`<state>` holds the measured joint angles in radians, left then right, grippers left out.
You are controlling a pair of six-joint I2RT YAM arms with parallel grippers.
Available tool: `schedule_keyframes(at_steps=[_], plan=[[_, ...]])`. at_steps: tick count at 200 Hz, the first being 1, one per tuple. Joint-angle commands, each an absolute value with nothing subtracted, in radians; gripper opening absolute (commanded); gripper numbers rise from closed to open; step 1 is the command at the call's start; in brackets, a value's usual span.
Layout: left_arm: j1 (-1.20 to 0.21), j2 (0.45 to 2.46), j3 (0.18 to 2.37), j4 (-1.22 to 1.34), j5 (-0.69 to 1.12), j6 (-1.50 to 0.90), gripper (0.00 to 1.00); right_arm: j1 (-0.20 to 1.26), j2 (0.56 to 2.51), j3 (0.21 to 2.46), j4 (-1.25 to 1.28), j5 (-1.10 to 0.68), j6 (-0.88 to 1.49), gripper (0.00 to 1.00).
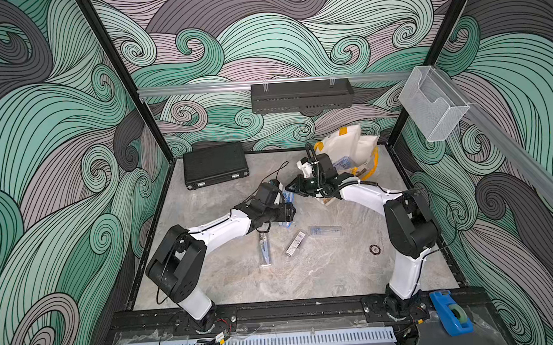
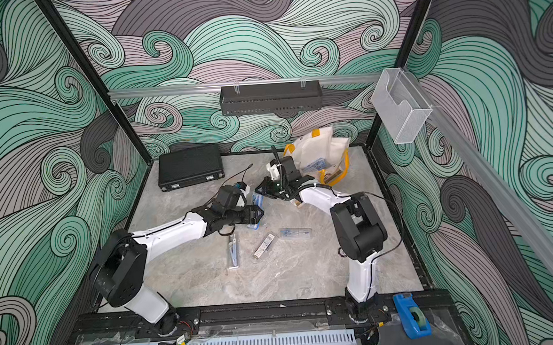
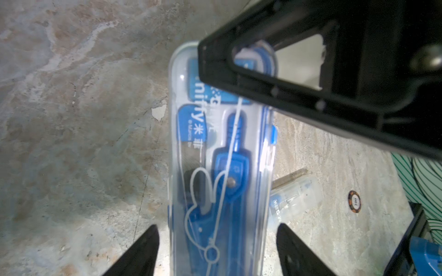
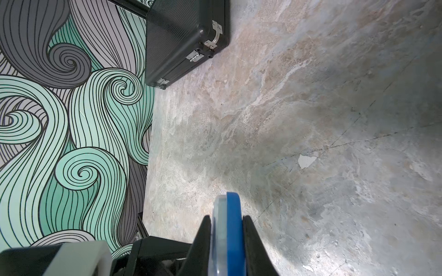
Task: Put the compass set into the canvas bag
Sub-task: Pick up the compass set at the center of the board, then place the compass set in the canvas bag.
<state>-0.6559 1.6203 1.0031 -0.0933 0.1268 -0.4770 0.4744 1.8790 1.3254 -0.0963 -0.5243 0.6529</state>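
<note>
Compass set (image 4: 226,229), clear case with blue compass inside: pinched edgewise at one end by right gripper (image 4: 226,216), jaws pressed onto it; other end between spread jaws of left gripper (image 3: 216,228). Positioned at middle of table (image 1: 309,277), short of canvas bag (image 1: 350,145) in far right corner. Clear case (image 1: 325,230), barcoded pack (image 1: 295,243) and blue-grey pack (image 1: 265,249) loose nearby; black briefcase (image 1: 214,164) far left; poker chip (image 1: 374,249) near right arm.

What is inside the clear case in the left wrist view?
A blue compass and a small dark part show through the clear case. Its far end is partly hidden behind the right jaws.
</note>
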Motion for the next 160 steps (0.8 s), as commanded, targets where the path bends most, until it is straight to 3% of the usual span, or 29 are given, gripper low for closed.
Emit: schedule_keyframes(at_steps=[1, 84, 160], plan=[[-0.642, 1.581, 1.003, -0.083, 0.136, -0.471, 0.96, 0.478, 1.854, 1.369, -0.145, -0.490, 0.608, 0.11], [-0.627, 1.356, 0.887, -0.045, -0.028, -0.440, 0.99, 0.437, 1.800, 1.607, -0.331, -0.416, 0.466, 0.10], [-0.622, 1.313, 0.825, -0.044, -0.072, -0.464, 0.99, 0.218, 1.719, 1.820, -0.410, -0.334, 0.422, 0.09]])
